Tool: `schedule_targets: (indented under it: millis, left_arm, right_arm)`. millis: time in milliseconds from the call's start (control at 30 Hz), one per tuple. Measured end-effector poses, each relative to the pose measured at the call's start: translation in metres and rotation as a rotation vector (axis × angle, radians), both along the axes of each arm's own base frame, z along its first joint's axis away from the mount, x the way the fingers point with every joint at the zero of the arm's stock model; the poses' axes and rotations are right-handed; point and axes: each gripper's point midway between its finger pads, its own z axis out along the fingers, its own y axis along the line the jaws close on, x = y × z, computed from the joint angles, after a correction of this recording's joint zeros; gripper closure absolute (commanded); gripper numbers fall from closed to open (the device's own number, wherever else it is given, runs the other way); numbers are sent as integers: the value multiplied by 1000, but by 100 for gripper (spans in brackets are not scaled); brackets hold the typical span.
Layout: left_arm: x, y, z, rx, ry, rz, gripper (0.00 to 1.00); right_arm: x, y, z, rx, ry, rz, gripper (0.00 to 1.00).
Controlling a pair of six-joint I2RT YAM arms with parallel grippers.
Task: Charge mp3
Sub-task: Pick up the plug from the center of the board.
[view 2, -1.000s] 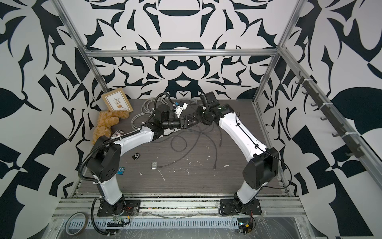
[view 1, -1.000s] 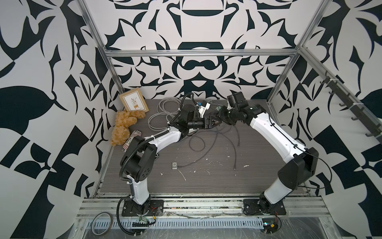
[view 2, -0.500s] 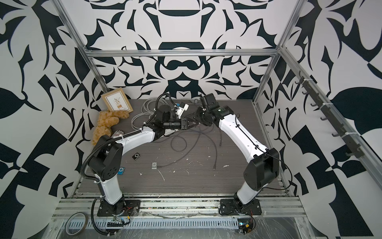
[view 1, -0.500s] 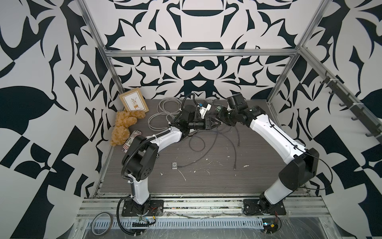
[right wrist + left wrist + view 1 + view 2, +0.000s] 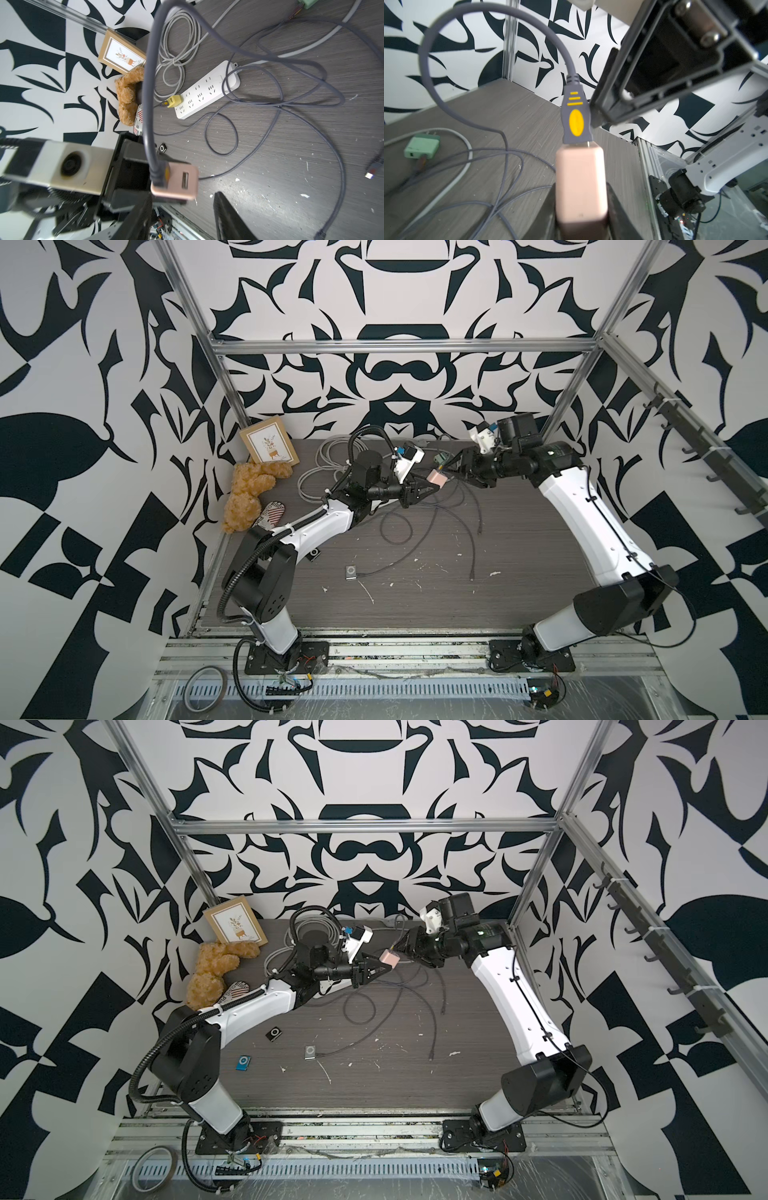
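A pink charger block [image 5: 581,182] is held above the table in my left gripper [image 5: 581,209], which is shut on its sides; both top views show it [image 5: 437,477] [image 5: 390,958]. A grey USB plug with yellow marks [image 5: 576,122] sits in one port of the block [image 5: 174,182]. My right gripper [image 5: 182,209] stands open just beyond the block, touching nothing, and appears in a top view [image 5: 452,466]. A silver mp3 player [image 5: 351,571] lies near the table's middle with a cable end at it. A black one [image 5: 273,1032] and a blue one [image 5: 242,1062] lie further left.
A white power strip [image 5: 207,91] with a yellow adapter [image 5: 174,100] lies under my left arm. Grey cables loop across the table [image 5: 395,526]. A green adapter [image 5: 422,146] lies at the back. A teddy bear [image 5: 249,489] and a picture frame [image 5: 270,445] stand back left.
My left gripper has closed tighter on the pink block. My right gripper has opened and drawn slightly back from the plug.
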Motion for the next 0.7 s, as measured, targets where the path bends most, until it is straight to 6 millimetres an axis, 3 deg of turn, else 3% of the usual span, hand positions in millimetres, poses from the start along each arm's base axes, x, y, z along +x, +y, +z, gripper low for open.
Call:
schedule_targets:
  millis: [200, 400, 700]
  left_arm:
    - [-1, 1, -10, 80, -143, -7, 95]
    - [-7, -3, -14, 100, -183, -28, 97]
    - [-11, -8, -7, 74, -184, -35, 99]
  right_arm:
    - [-22, 8, 17, 53, -15, 119, 44]
    - [-29, 14, 2, 70, 28, 165, 41]
    - [-22, 18, -16, 61, 54, 192, 40]
